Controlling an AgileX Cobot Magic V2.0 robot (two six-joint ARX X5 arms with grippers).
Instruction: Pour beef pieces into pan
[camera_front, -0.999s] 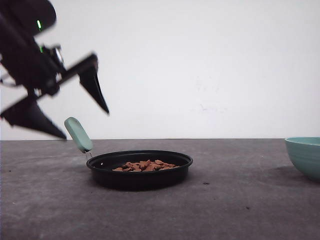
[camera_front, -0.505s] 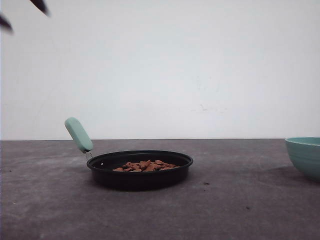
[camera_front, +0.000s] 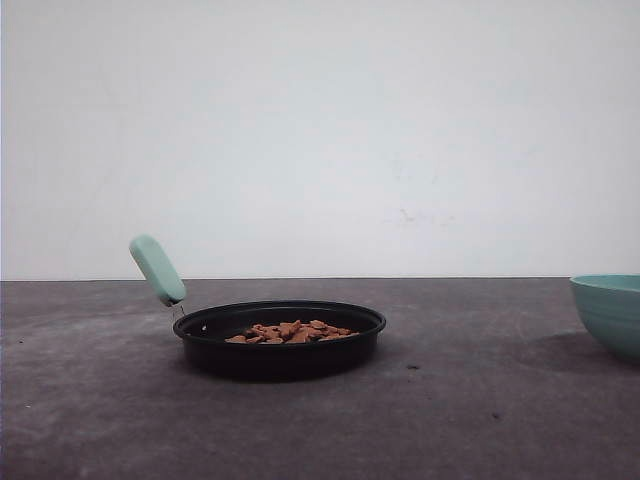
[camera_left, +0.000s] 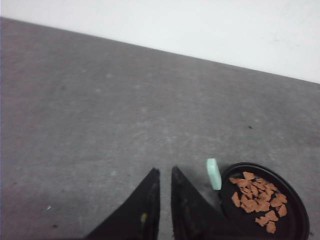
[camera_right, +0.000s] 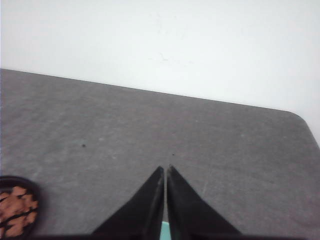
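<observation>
Beef pieces (camera_front: 290, 331) lie in a low reddish-brown heap inside the pan (camera_front: 280, 340), which sits flat on the grey table (camera_front: 480, 420), left of centre in the front view. Its mint-green handle (camera_front: 157, 269) rises at a tilt on the left side of the pan, on a thin metal neck. We see a teal bowl (camera_front: 610, 312) well apart from the pan, at the table's right edge.

From the left wrist view, our left gripper (camera_left: 164, 171) hangs above the bare table with its two black fingers nearly together, only a thin gap between the tips, and nothing held between them. The pan and its beef pieces lie just beside the fingers, apart from them.

From the right wrist view, our right gripper (camera_right: 165, 168) has its fingers closed tip to tip, empty, above the table. A sliver of teal shows between the fingers low down. We see the pan's rim and some beef pieces at that view's edge.
</observation>
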